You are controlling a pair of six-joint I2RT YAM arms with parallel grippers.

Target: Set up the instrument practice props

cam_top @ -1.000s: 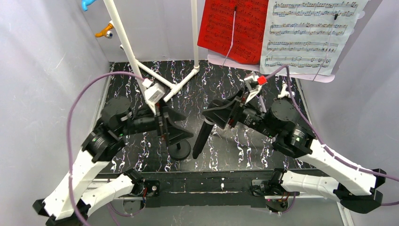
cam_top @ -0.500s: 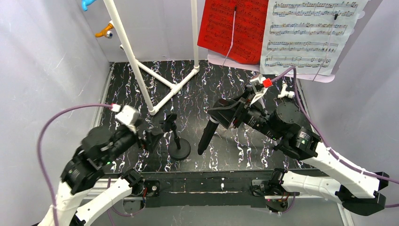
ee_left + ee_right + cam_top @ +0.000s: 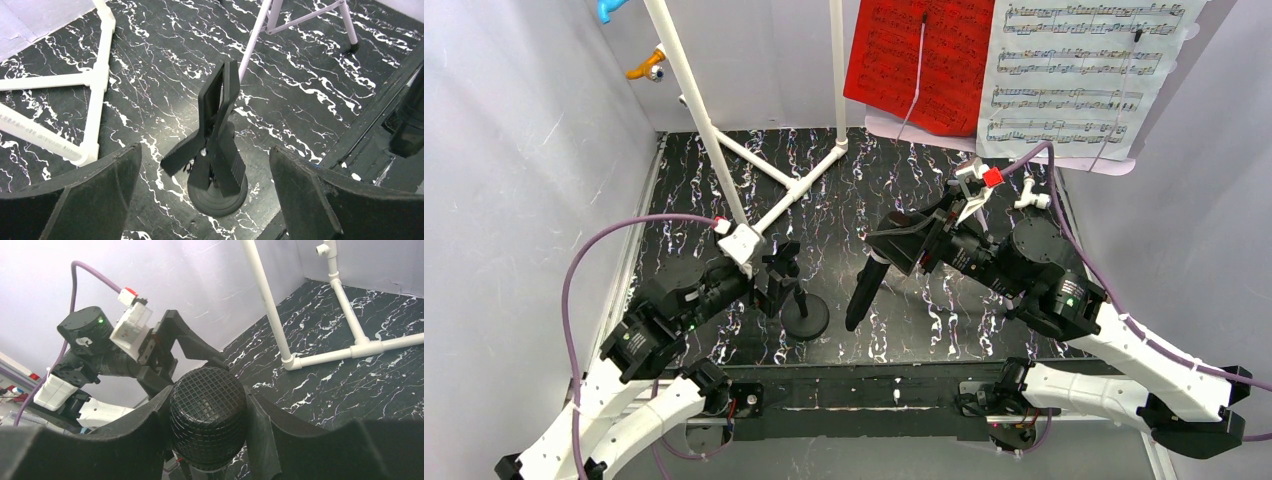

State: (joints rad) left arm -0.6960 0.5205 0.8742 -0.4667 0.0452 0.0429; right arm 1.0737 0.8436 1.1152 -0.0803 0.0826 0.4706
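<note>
Where set well behind the round-base stand [image 3: 805,318], lilac music stand [image 3: 894,128] with red music sheet [image 3: 919,60] and white music sheet [image 3: 1084,75]. Just right of that base, right gripper [image 3: 874,256] clenched on tilted black microphone [image 3: 856,295]; just left, left gripper [image 3: 769,290] released.

White PVC pipe frame [image 3: 796,187], on black white-veined tabletop [image 3: 894,170]; blue fitting [image 3: 609,9], orange fitting [image 3: 644,69], upper left.
</note>
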